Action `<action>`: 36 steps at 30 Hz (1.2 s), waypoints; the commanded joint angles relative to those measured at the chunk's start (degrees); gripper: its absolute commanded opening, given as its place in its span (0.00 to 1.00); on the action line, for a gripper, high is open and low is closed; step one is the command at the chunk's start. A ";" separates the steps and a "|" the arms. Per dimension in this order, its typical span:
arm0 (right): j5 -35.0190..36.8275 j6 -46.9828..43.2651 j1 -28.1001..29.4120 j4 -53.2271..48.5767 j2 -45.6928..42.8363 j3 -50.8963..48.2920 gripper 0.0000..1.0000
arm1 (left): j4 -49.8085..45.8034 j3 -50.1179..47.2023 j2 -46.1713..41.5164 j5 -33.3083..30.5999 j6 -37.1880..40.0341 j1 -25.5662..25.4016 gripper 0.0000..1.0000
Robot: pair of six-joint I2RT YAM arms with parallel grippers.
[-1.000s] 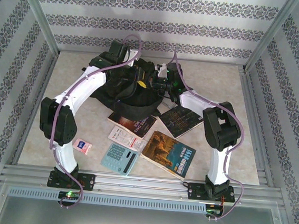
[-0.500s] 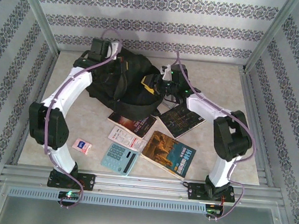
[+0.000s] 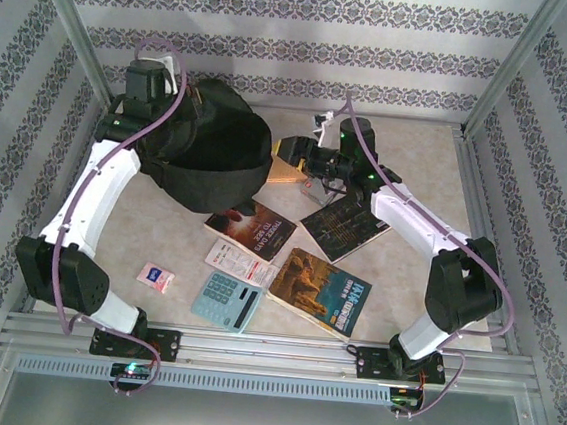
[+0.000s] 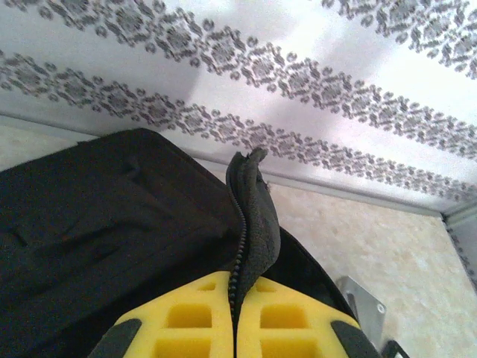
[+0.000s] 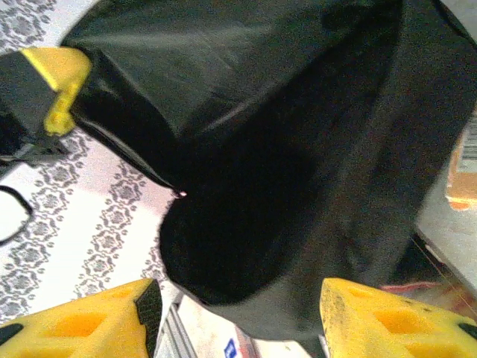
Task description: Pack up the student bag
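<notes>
Student bag (image 3: 209,155) is near the table's (image 3: 420,150) far-left corner; I see my left hand (image 4: 237,298) clamped on a fold of its zippered edge, my right hand (image 5: 237,302) spread wide just beside it.

Left arm (image 3: 90,189), right arm (image 3: 413,225): white rounded shells, bulky black joint housings. Lilac cable (image 3: 433,225) clipped along each arm, slack loops at ends. Black base plates (image 3: 135,342) bolted on aluminium rail (image 3: 270,350). Small green light on near side of rail, below each base. Left gripper (image 4: 237,298): yellow fingers (image 4: 194,321) with moulded square recesses, black rounded trim at outer corners. Right gripper (image 5: 238,298): same yellow fingers (image 5: 387,321), recessed pockets, black edge on one.
</notes>
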 commanded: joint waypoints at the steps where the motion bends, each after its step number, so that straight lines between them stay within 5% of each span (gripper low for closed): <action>1: 0.25 -4.27 1.84 -4.62 1.73 0.98 0.59 | 4.31 0.35 -3.77 -3.49 1.68 0.50 0.00; 7: -0.24 -6.97 7.09 -8.33 7.43 6.05 0.60 | 2.02 0.52 -5.29 -3.72 2.89 0.49 0.00; 16: 9.20 -12.16 8.14 -20.29 17.54 20.65 0.60 | 1.13 -4.55 -8.94 -4.32 2.66 0.50 0.00; 27: 27.44 -22.03 8.74 -26.34 5.18 13.38 0.68 | 4.74 -16.08 -7.04 -0.88 -0.37 0.67 0.00; 36: 15.66 -20.58 15.25 -48.65 -0.54 8.45 0.58 | 14.15 -22.60 -5.39 8.08 -8.11 0.72 0.00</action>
